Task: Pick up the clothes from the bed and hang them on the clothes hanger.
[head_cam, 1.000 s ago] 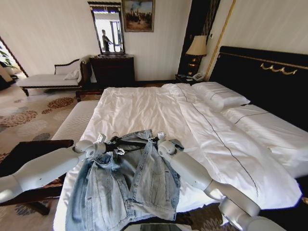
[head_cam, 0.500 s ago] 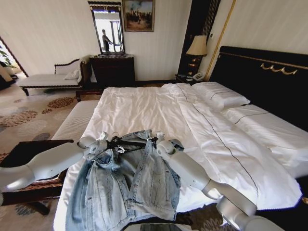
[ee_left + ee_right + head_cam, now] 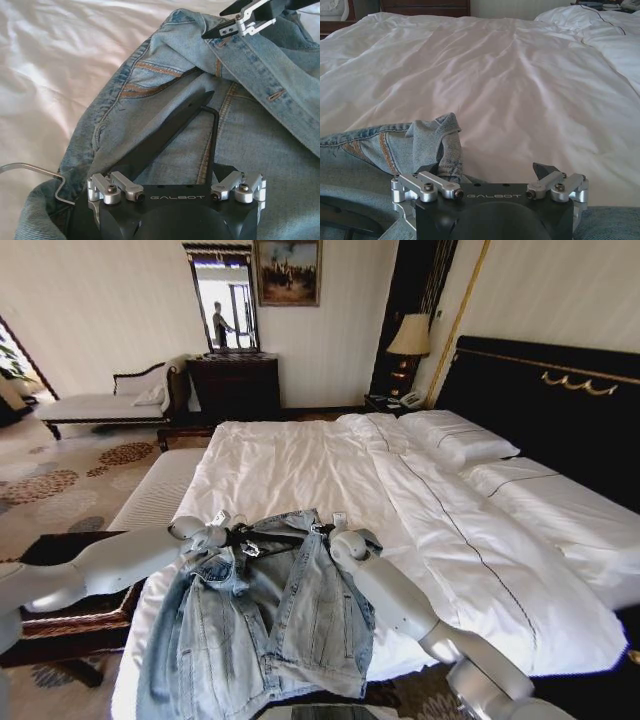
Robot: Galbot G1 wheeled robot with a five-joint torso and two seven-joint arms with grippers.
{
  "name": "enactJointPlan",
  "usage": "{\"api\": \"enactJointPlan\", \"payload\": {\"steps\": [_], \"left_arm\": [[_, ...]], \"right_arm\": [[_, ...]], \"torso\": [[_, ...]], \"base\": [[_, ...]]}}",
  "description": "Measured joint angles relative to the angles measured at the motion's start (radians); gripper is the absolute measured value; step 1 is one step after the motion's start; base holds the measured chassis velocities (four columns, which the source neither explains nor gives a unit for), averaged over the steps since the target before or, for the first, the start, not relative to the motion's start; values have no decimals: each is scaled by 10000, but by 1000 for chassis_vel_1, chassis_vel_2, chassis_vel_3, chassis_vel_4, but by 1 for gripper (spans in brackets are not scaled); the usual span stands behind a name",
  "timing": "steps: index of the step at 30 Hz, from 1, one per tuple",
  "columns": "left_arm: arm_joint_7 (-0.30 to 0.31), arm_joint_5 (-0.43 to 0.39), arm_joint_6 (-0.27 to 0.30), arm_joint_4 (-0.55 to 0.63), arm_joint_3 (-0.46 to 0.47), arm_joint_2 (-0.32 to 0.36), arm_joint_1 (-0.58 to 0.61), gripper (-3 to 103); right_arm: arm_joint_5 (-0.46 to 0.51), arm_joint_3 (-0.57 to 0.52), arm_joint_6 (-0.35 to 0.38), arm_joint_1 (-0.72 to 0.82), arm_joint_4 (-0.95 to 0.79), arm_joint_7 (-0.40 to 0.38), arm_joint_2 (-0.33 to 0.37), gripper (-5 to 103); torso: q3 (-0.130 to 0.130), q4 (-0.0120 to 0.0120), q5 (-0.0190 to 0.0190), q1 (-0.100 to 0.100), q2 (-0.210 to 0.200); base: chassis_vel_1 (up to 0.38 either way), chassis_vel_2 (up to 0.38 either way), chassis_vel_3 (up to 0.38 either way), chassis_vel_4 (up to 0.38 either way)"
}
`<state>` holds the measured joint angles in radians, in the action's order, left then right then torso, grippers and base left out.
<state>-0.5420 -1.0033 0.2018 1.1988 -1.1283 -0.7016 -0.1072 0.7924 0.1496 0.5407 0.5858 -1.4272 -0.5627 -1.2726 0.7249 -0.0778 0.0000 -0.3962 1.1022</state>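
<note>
Since a second ago the left arm has drawn slightly inward and its elbow has risen, while the left gripper (image 3: 213, 536) and right gripper (image 3: 340, 537) keep their places at the two ends of the jacket's collar line. The clothes (image 3: 265, 615), a light-blue denim jacket, lie front-open at the foot of the bed (image 3: 300, 465), spilling over its near edge toward the robot. In the left wrist view the clothes hanger (image 3: 170, 125) runs as a black bar out from between the left gripper's fingers and into the jacket's shoulder, its wire hook (image 3: 35, 172) sticking out to one side, but those fingers stand wide apart, not clenched on the hanger. In the right wrist view the right gripper (image 3: 487, 172) sits low at the collar with a fold of denim (image 3: 440, 137) bunched against one finger; I judge it to be open, not grasping the cloth, though the contact itself is partly hidden behind the gripper body. The step in hand looks like threading the hanger into the shoulders. To do it well, the right gripper should hold the collar open and slightly raised so the cloth forms a mouth, while the left slides the bar along under the shoulder seam rather than pushing against the fold. Keeping the hook centred at the neck matters, or the jacket will hang lopsided and may slip off once lifted.
</note>
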Motion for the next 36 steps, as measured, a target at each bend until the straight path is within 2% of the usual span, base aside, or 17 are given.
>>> {"api": "enactJointPlan", "payload": {"steps": [9,15,22,32,34,35,36], "left_arm": [[-528,131,-258,-759,-361,-426,-386,92],[-845,559,-470,-1475,-370,-983,-348,92],[-1176,832,-631,-2248,-309,-1614,-331,86],[-1382,1312,-847,-2776,-347,-1802,-215,84],[-1408,1374,-900,-2844,-347,-1821,-195,81],[-1425,1430,-961,-2932,-343,-1835,-179,70],[-1448,1475,-1029,-3038,-334,-1861,-158,65]], "right_arm": [[-126,-620,15,523,-169,-14,-17,100],[-174,-819,-9,605,-202,43,-10,100],[-196,-920,-35,563,-166,59,-126,100],[-275,-1037,-75,538,-129,108,-265,100],[-260,-1037,-77,524,-129,107,-285,100],[-246,-1025,-78,508,-132,103,-306,100],[-242,-1005,-78,499,-135,101,-329,100]], "torso": [[0,-1,1,2,1],[0,0,-1,0,0],[0,-1,0,1,0],[0,0,0,1,1],[0,1,-1,1,1],[0,0,0,1,0],[-1,-1,0,1,1]], "base": [[0,0,0,0],[0,0,0,0],[0,0,0,0],[0,0,0,0],[0,0,0,0],[0,0,0,0],[0,0,0,0]]}}
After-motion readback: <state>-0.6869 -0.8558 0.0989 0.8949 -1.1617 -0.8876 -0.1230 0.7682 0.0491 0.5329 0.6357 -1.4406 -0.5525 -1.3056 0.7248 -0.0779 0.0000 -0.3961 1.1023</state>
